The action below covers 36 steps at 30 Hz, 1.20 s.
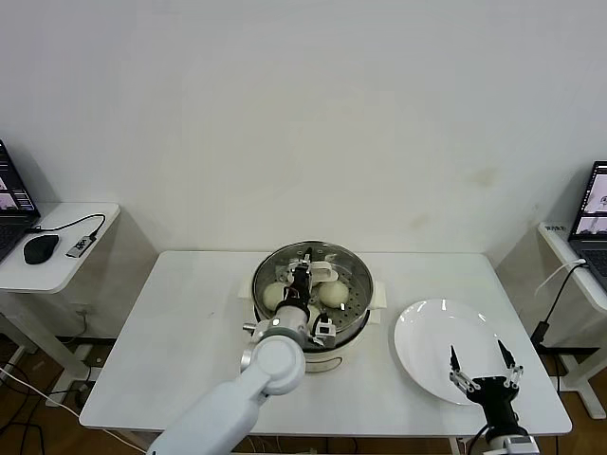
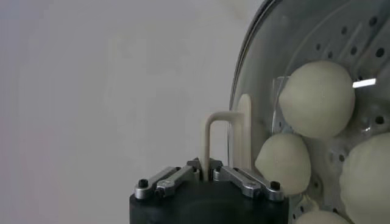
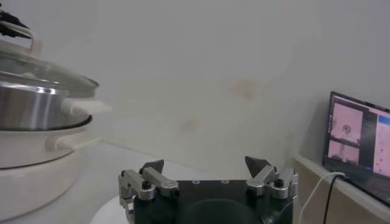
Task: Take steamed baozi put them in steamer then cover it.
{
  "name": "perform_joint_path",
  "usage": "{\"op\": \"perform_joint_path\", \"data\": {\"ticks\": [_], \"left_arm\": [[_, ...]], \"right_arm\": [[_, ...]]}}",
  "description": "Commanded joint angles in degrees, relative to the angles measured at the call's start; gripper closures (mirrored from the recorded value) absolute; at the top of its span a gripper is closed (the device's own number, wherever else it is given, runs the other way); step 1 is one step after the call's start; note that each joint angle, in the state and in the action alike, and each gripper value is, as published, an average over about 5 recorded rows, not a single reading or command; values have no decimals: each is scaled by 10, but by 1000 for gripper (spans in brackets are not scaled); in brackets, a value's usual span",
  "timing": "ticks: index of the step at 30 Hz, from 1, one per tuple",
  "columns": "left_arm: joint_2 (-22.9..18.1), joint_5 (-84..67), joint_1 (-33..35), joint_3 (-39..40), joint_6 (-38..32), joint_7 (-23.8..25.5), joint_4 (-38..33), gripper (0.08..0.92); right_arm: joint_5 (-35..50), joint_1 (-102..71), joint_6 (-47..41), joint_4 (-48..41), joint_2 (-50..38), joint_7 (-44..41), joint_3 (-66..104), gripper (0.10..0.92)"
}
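Table: the white rectangular table (image 1: 190, 332) stood against a plain pale wall and carried the steamer and the plate.
Steamer: the round shiny stainless-steel steamer on a white base (image 1: 356, 327) sat at the middle of the table, just left of the plate; in the right wrist view its steel wall (image 3: 27, 109) rose above the white base.
Lid: the round glass lid with a white loop handle (image 1: 327, 254) lay over the steamer's mouth; in the left wrist view its glass (image 2: 286, 55) covered the buns and the white handle (image 2: 222, 137) stood upright at its centre.
Plate: the flat round white plate (image 1: 427, 341) lay on the right part of the table, near the steamer but apart from it, with nothing on it.
Baozi: the smooth round cream-white steamed baozi (image 1: 334, 293) rested on the perforated tray inside the steamer, under the glass; the left wrist view showed four of them (image 2: 317, 98) close together.
Left gripper: the left gripper (image 1: 302, 282) hung directly over the lid, its jaws closed narrow onto the white handle (image 2: 210, 165).
Right gripper: the right gripper (image 1: 485, 363) hovered above the plate's near edge, jaws spread wide and holding nothing (image 3: 205, 165).
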Motion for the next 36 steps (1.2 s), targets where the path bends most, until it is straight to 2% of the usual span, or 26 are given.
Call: {"op": "perform_joint_path", "data": {"ticks": [1, 6, 11, 15, 19, 22, 25, 28, 30, 36], "left_arm": [[6, 2, 12, -7, -3, -3, -30, 700], [28, -1, 53, -22, -10, -6, -82, 553], [55, -41, 135, -46, -26, -25, -153, 414], [72, -117, 209, -93, -59, -74, -223, 293], [80, -255, 297, -184, -108, -149, -288, 202], [80, -456, 397, -278, -214, -212, -293, 180], [54, -632, 488, -385, -324, -244, -274, 178], [29, -727, 550, -448, -356, -260, -271, 177], [20, -778, 581, -462, -371, -266, -270, 177], [-7, -819, 625, -453, -414, -261, -220, 177]], "right_arm": [[-1, -1, 0, 2, 1, 0, 0, 203], [-2, -2, 0, 4, 1, 0, 0, 203], [-5, -3, 0, 5, 2, -1, -1, 203], [-6, -4, 1, 6, 2, -1, -3, 203], [-5, -6, 2, 9, 0, 0, -6, 203], [0, -7, 4, 13, -2, 0, -12, 203], [7, -9, 5, 15, -6, 2, -22, 203], [17, -16, 5, 13, -15, 2, -35, 203], [27, -23, 5, 10, -25, 2, -43, 203], [62, -46, 7, 4, -49, -4, -68, 203]]}}
